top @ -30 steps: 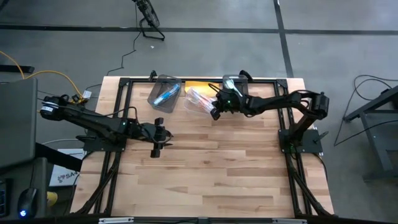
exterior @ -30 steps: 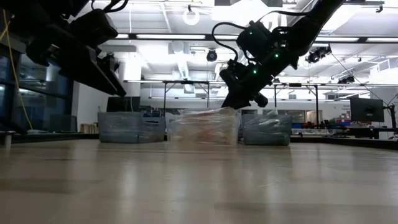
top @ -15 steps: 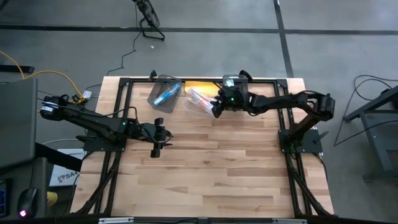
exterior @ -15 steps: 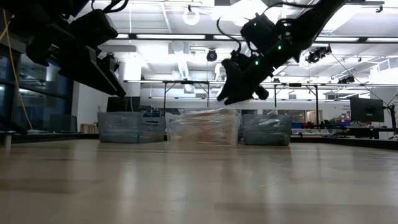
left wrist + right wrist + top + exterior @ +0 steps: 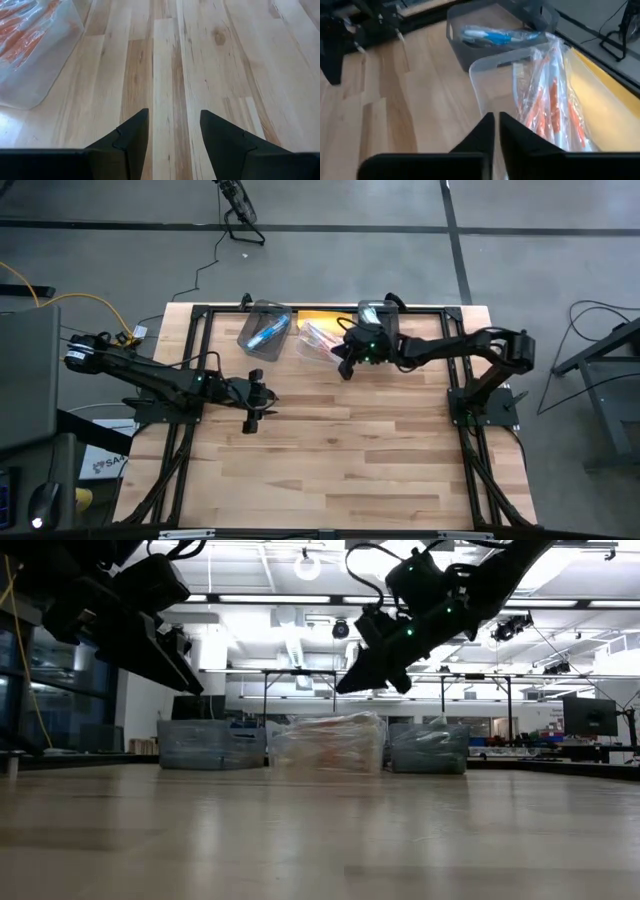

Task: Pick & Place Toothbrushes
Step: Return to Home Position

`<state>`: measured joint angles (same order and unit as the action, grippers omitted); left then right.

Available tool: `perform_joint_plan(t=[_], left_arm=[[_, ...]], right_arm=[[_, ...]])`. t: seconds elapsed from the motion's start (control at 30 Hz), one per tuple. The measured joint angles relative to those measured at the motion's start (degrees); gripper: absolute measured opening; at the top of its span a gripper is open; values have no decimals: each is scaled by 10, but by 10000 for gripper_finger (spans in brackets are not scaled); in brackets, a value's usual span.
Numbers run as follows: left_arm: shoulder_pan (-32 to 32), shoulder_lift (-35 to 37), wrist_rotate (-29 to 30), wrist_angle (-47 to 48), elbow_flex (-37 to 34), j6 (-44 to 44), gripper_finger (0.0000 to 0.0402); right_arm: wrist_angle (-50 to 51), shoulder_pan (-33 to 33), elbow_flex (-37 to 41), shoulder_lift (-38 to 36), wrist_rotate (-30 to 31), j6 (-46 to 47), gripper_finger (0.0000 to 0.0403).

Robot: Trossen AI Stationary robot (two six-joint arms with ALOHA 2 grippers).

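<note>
As the empty, nearly shut right gripper [image 5: 496, 116] is hovering nearby, wrapped orange toothbrushes [image 5: 551, 102] are lying in the transparent bin [image 5: 490, 62] by the table's [image 5: 350, 470] far edge. They are probably light and slippery, suiting a mid-handle pinch. The left gripper [image 5: 174, 112] is idling open, empty.

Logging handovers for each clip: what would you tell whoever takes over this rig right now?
Left gripper: fingers open, empty, above the wooden table.
Right gripper: fingers shut, empty, raised near the clear plastic bin.
Orange toothbrushes lie in that bin; blue toothbrushes in the left dark plastic bin. I see none loose.
Remaining: probably only homing the right gripper.
</note>
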<state>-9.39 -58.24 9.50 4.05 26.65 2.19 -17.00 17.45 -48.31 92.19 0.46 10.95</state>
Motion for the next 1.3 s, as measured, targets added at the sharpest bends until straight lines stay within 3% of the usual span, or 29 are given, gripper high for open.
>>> perform_joint_plan(t=[0.13,0.37,0.67,1.1,1.3], left_arm=[[0,0,0,-1,0,1,171],[0,0,0,0,0,9,171],[0,0,0,4,0,11,171],[0,0,0,-1,0,22,171],[0,13,4,0,0,21,170]], right_arm=[[2,1,0,11,35,-1,3],[10,17,0,33,-6,17,2],[6,33,0,74,8,56,2],[-19,22,0,70,-5,55,2],[3,14,0,28,-6,56,2]])
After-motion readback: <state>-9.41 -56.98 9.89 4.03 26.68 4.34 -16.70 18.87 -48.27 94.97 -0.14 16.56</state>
